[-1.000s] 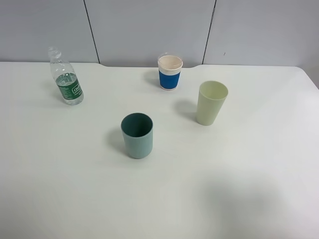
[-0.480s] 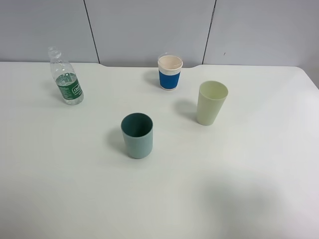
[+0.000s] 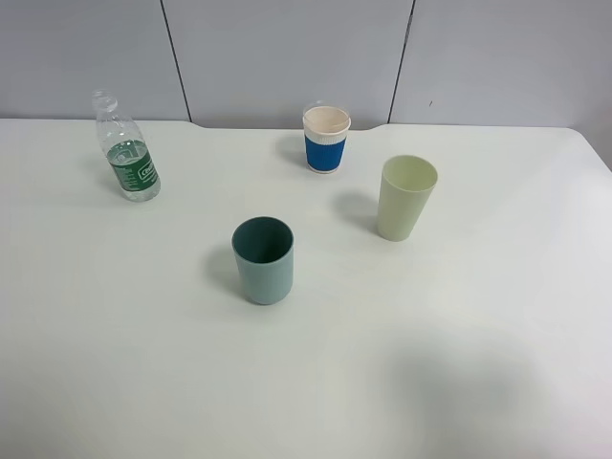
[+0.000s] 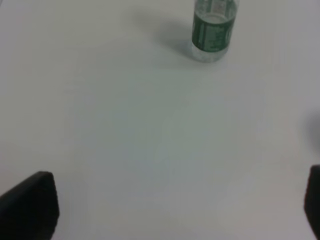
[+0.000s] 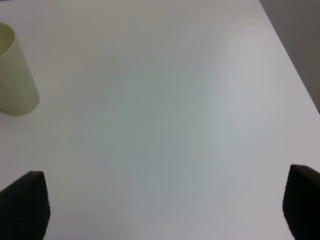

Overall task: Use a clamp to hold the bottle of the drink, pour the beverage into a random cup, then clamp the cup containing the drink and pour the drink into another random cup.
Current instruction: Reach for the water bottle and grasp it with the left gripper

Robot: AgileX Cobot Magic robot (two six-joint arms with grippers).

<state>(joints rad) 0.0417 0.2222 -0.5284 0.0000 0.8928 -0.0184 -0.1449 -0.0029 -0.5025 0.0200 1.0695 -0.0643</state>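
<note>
White table, grey wall behind | bottle upright far left, well ahead of left gripper, bare table between | left gripper wide apart, empty | right gripper wide apart, empty; green cup ahead, off-line | teal cup centre | paper cup at back

Bright, even, diffuse light falls on the white table, and I see no glare. The teal cup throws a short, soft shadow to its left, and the pale green cup behind it does the same. A broad, faint shadow dims the tabletop in front of the teal cup, to its right. Both wrist views are soft, and the bottle has a label too blurred to read.
</note>
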